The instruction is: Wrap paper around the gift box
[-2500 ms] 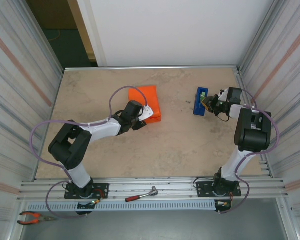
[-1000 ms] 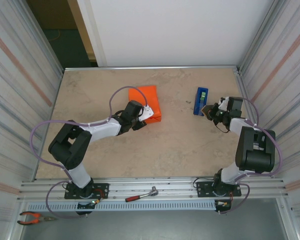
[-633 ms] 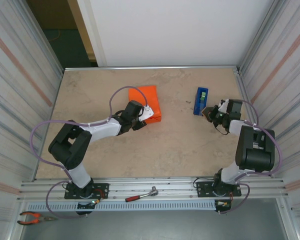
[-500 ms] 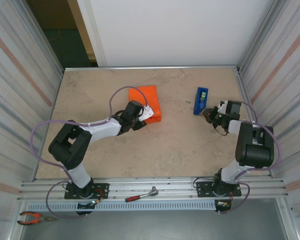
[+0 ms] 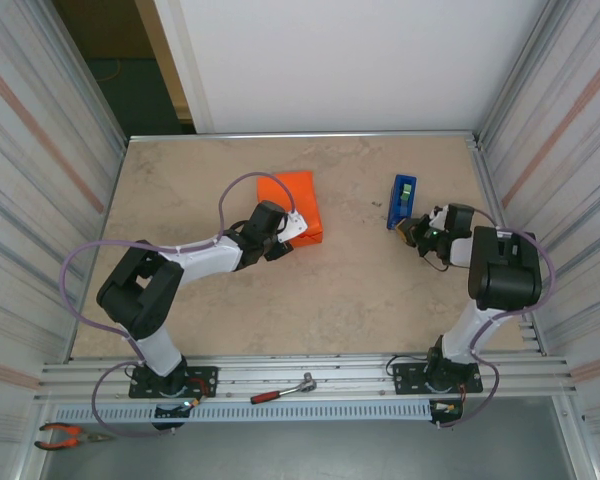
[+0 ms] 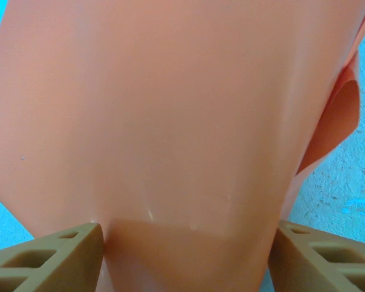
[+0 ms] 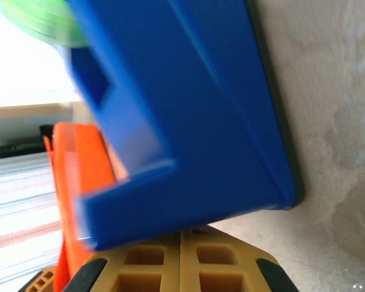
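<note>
Blue tape dispenser [image 5: 402, 201] on beige tabletop [image 5: 360, 290] — red-handled ratchet [image 5: 283, 390], orange pliers [image 5: 65, 435] at near edge.

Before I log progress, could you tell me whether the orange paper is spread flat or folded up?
Folded: the orange paper forms a compact bundle, left hand at its edge.

The gift box lies hidden inside the paper [image 5: 298, 200] — up close it runs past the top edge. The tape dispenser [image 7: 182, 109] is blurred, its top cut off.
</note>
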Robot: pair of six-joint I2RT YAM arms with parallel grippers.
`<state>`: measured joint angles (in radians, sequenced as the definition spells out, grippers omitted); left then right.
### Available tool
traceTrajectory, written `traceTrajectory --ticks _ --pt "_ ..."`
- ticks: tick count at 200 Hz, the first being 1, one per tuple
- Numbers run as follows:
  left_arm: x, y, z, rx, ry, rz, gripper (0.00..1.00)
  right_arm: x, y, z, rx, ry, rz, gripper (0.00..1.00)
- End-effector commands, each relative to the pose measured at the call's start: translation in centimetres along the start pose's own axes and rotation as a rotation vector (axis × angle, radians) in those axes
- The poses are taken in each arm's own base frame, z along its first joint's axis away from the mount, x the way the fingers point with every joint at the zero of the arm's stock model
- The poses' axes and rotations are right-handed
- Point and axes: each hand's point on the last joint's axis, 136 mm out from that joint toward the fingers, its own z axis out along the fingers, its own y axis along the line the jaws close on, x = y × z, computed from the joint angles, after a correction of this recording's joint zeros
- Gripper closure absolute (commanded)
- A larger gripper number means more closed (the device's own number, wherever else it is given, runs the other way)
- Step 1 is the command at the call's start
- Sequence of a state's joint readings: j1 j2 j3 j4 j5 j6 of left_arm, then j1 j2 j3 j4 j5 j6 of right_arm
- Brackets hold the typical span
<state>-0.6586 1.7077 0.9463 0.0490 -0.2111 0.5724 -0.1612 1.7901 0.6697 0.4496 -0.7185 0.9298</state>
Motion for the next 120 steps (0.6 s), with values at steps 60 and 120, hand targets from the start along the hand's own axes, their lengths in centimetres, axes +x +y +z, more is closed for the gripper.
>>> traceTrajectory --ticks 60,120 --pt "1.6 -1.9 0.4 0.057 0.065 0.024 0.3 2.6 3.9 -1.1 -0.04 0.038 -0.082 1.0" --pt "1.5 -1.8 0.3 0.056 0.063 0.025 0.3 9.3 9.9 -0.6 -0.086 0.108 -0.344 1.0"
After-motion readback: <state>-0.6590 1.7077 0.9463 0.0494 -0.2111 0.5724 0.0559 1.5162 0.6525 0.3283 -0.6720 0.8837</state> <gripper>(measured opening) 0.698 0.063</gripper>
